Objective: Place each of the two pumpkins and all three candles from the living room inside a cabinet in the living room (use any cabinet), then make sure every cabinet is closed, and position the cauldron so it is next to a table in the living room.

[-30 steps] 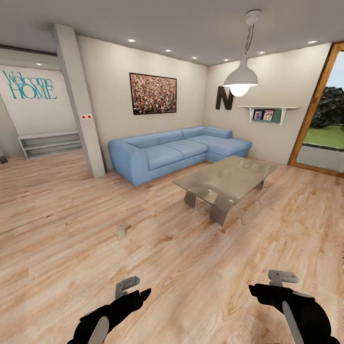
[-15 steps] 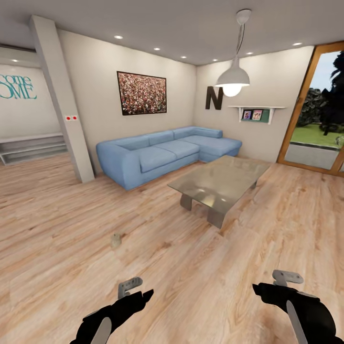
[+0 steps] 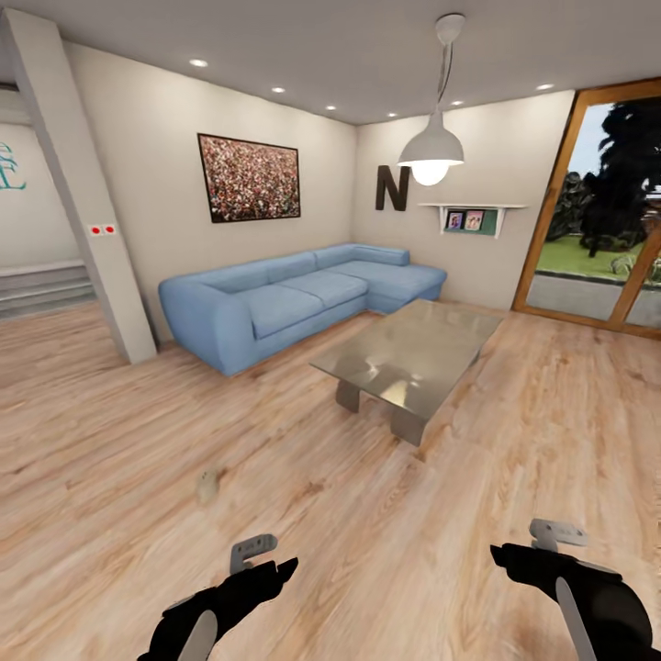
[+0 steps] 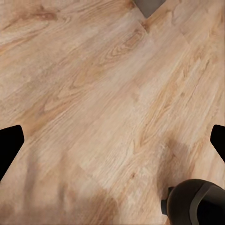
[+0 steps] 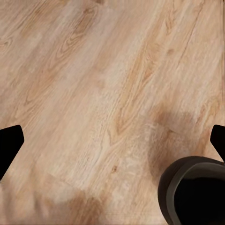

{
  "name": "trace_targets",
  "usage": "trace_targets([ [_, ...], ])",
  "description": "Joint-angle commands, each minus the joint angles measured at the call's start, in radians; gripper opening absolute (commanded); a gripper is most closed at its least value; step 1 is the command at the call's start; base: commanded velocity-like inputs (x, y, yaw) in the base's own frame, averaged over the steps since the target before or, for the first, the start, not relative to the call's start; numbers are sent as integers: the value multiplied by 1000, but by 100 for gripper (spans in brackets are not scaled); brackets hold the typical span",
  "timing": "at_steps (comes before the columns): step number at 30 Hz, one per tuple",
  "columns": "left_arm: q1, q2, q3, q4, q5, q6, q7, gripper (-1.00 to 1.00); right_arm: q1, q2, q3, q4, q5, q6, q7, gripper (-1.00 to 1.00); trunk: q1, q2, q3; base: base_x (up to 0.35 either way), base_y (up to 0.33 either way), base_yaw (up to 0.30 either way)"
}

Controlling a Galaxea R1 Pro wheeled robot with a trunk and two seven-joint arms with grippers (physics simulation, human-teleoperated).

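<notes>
Head view: the robot stands on a pale wood floor (image 3: 110, 431) in a living room. A small beige candle (image 3: 208, 485) sits alone on the boards, ahead of the left gripper (image 3: 262, 562) and well apart from the furniture. Beyond it, a glass-topped coffee table (image 3: 408, 353) stands on grey legs, and a blue corner sofa (image 3: 285, 298) runs along the far wall under a framed picture (image 3: 248, 178). A white pendant lamp (image 3: 430, 147) hangs above the table, with a dark letter N (image 3: 392, 187) and a small wall shelf (image 3: 472, 217) behind it. A glazed door with a wooden frame (image 3: 597, 248) opens onto greenery at the right. Both black arms reach forward low in the frame; the right gripper (image 3: 551, 546) is near the right edge. Neither holds anything.

Left wrist view: 2 black fingertips (image 4: 9, 145) stand at opposite edges, spread wide, with bare floor between them. A dark rounded part of the robot (image 4: 197, 204) sits low in the corner.

Right wrist view: the fingertips (image 5: 8, 143) are likewise spread wide over bare boards, empty, beside a dark rounded robot part (image 5: 194, 192).
</notes>
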Motion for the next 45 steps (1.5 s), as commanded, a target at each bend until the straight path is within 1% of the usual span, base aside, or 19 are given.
trace_targets([
  [1, 0, 0, 1, -1, 3, 4, -1, 100, -1, 0, -1, -1, -2, 5, 0, 100, 1, -1, -1, 305, 119, -264],
  [34, 0, -2, -3, -1, 1, -2, -1, 100, -4, 0, -1, -1, -2, 5, -1, 100, 1, -1, -1, 327, 11, -266],
  [45, 0, -1, -3, -1, 1, -1, -3, 100, -4, -1, -1, -1, -2, 5, -1, 100, 1, -1, -1, 323, 81, -266],
])
